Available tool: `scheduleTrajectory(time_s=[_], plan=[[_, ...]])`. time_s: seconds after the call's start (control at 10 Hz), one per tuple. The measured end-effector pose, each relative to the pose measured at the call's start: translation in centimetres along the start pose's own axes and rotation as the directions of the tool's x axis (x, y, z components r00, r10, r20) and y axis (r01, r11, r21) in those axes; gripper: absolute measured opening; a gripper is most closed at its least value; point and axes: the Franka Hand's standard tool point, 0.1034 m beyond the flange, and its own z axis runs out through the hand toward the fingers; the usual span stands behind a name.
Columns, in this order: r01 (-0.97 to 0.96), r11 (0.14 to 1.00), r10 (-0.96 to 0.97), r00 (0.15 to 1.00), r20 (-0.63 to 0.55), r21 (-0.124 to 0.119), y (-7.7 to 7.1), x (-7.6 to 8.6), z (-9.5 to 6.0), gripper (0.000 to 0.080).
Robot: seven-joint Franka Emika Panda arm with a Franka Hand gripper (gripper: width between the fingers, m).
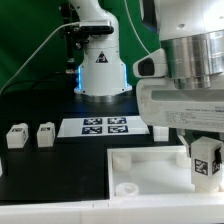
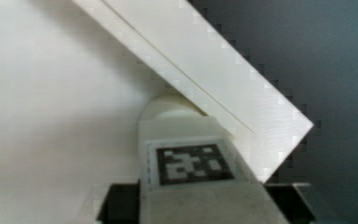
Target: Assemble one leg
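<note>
One leg (image 1: 206, 158) sits clamped between the fingers (image 1: 206, 180), held over the square plate (image 1: 140, 165) near its edge on the exterior view's right. From the wrist, the leg (image 2: 194, 150) hangs tag-forward with the plate's edge (image 2: 211, 70) slanting past behind it. My worry: smooth, hard plastic could twist in the grip (the hold looks narrow), so the post meets its corner hole crooked and jams. Three spare legs (image 1: 30, 134) wait on the dark surface (image 1: 50, 175) beside the marker board (image 1: 105, 126).
</note>
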Motion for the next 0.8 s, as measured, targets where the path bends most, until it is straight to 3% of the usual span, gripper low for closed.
scheduleTrajectory(time_s=[0.1,0.2,0.5,0.6,0.7,0.8], plan=[[-0.223,0.974,0.223,0.975,0.018,0.047,0.18,-0.16,0.05,0.0299],[-0.333,0.941,0.331,0.943,0.035,0.063,0.14,-0.30,0.07,0.0300],[-0.283,0.957,0.281,0.959,0.035,0.060,0.15,-0.39,0.07,0.0300],[-0.245,0.968,0.244,0.969,0.031,0.057,0.18,-0.44,0.11,0.0376],[-0.074,0.996,0.074,0.997,0.015,0.048,0.18,-0.61,0.11,0.0376],[0.134,0.990,-0.134,0.991,-0.007,0.037,0.11,-0.66,0.08,0.0569]])
